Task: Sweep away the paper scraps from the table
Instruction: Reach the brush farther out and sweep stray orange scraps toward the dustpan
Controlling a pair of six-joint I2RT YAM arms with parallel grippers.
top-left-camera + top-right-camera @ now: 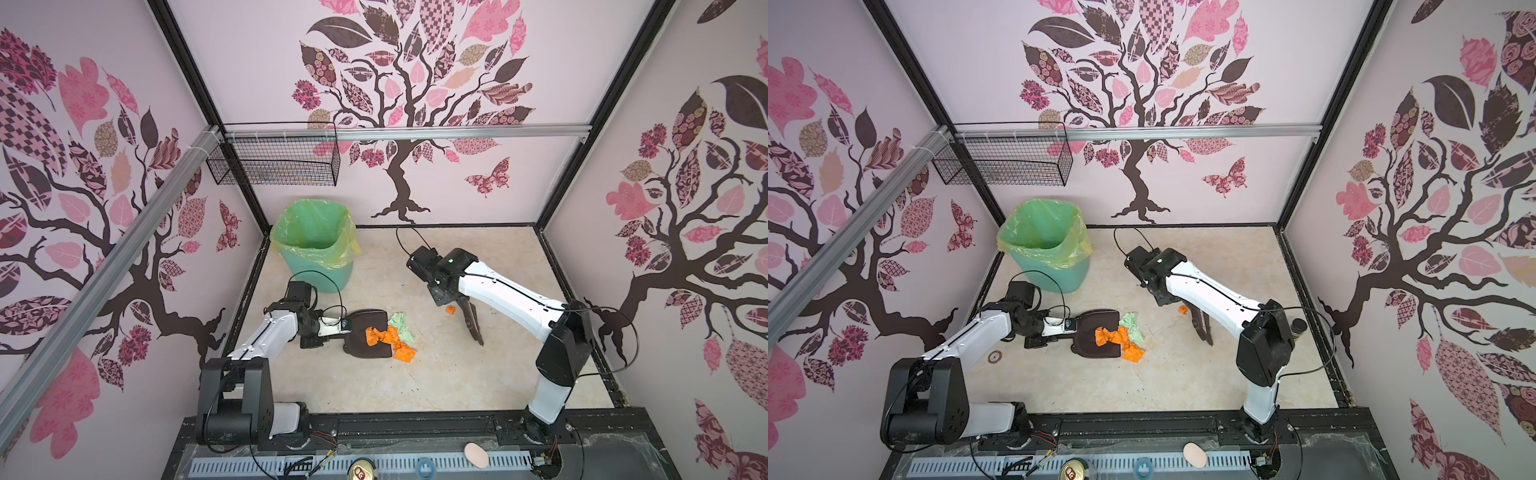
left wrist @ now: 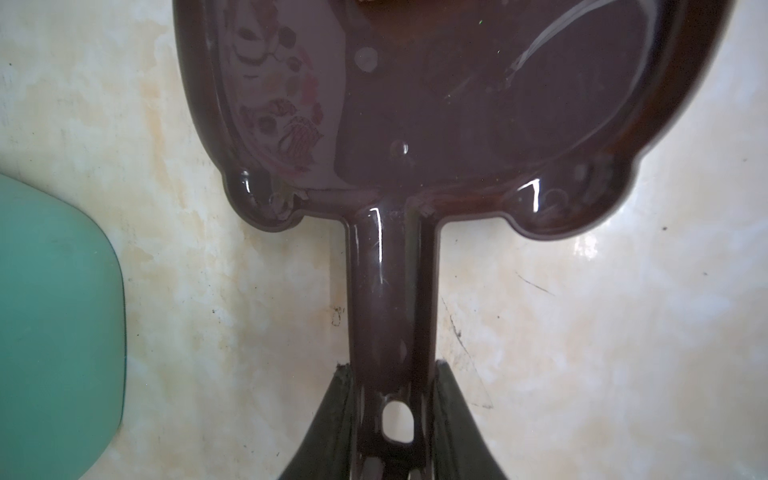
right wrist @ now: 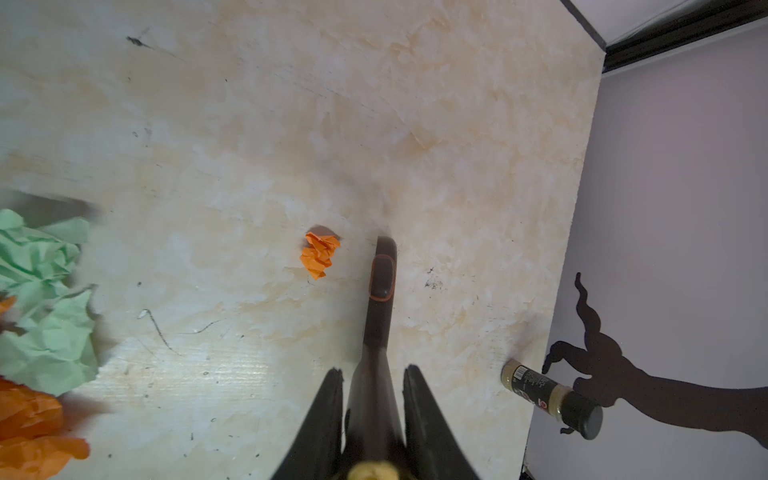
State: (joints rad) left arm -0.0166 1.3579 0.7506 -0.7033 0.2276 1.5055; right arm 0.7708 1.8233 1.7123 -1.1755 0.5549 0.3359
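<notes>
Left wrist view first: the dustpan (image 2: 457, 104) is held by its handle, clamped between the fingers of the left gripper (image 2: 392, 368), and the pan is laid flat on the table (image 2: 623, 332). Over in the right wrist view, the brush (image 3: 380, 291) is pinched by the right gripper (image 3: 374, 370), jaws closed right in on its stem.

Most of the paper scraps (image 1: 390, 338) are bunched at the mouth of the dustpan in both top views. A few orange ones are already on the pan, with the green ones and one orange wad just off its lip. One lone orange scrap (image 3: 319, 254) is left out on the table, just beside the brush and well apart from the pile.

Handling, as a guess: crumpled paper like that is feather-light and springy, so it'll likely get flicked or skid about. It's better not grabbed at all, just pushed from its far side with the bristles kept low, towards the pan. The pan probably needs to be held down so it isn't shoved back.

Around: a green bin (image 1: 328, 274) with a liner is parked at the back, near the left arm. A spice bottle (image 3: 548, 395) is sat at the table edge by the right wall, well off the sweep path. Only the scraps just off the pan's lip are seen between the lone scrap and the pan.
</notes>
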